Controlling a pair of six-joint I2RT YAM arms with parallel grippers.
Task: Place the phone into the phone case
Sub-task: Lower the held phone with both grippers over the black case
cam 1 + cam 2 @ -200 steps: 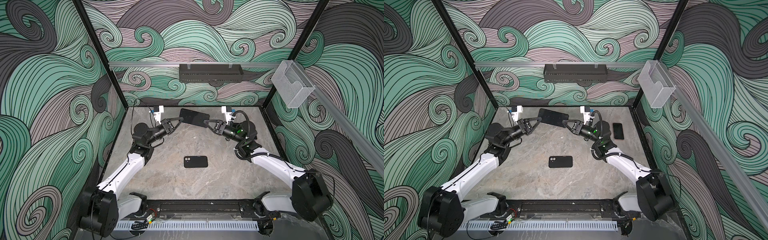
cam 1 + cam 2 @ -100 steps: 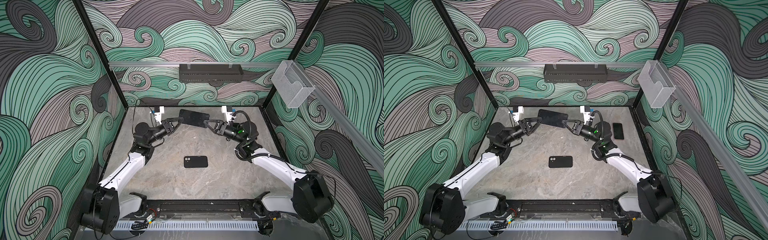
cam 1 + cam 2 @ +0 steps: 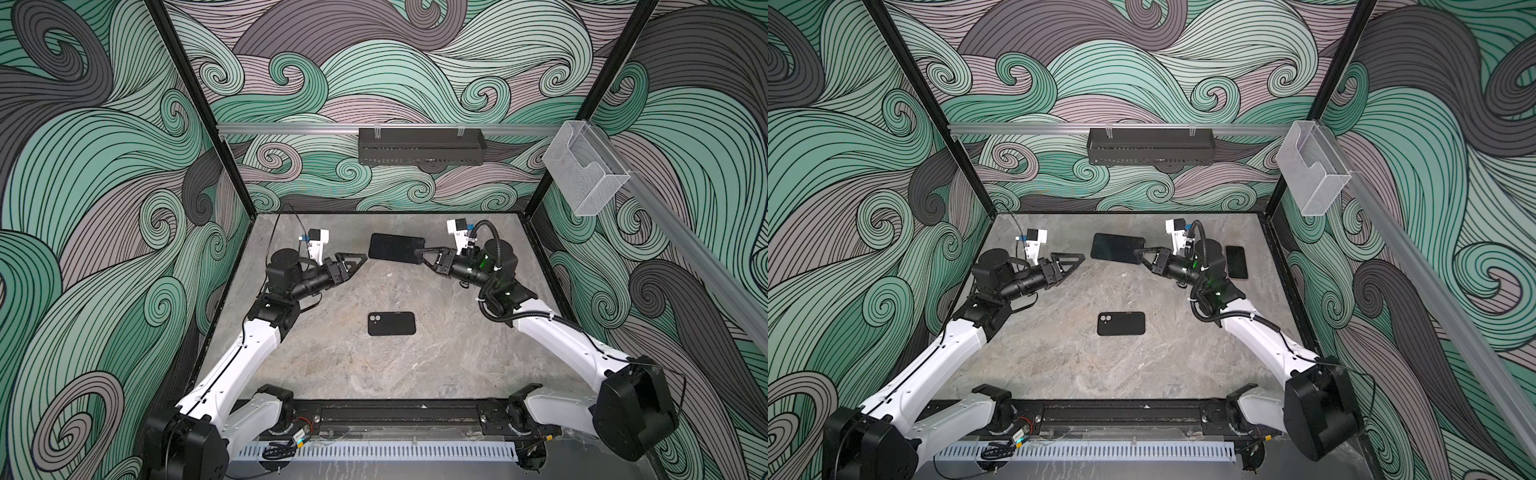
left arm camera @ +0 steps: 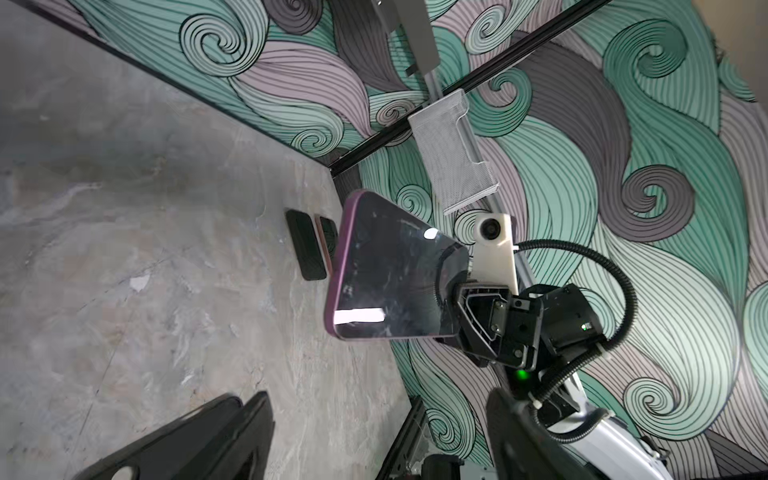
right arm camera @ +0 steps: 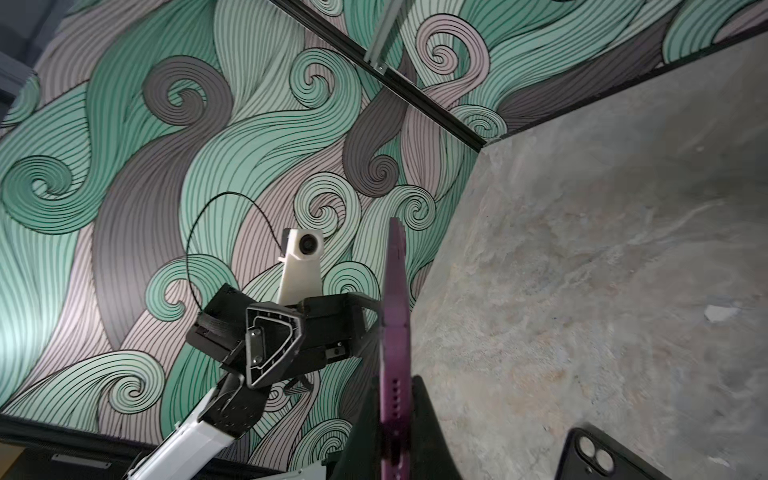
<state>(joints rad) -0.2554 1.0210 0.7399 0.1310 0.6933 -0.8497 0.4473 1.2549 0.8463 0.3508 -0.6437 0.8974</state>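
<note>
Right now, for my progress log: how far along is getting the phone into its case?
Done: phone is up off the table. In hand: right gripper alone holds it by one end; left gripper open, clear. Left: the case lies on the table, phone not in it.

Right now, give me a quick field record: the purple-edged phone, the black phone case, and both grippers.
held object: purple-edged, dark-screened phone, in the air over the grey marbled table
holder: right gripper, shut on the phone's end
left gripper: open, clear of the phone
target: black rectangular phone case, flat on the table, untouched
status: phone not yet in the phone case
</note>
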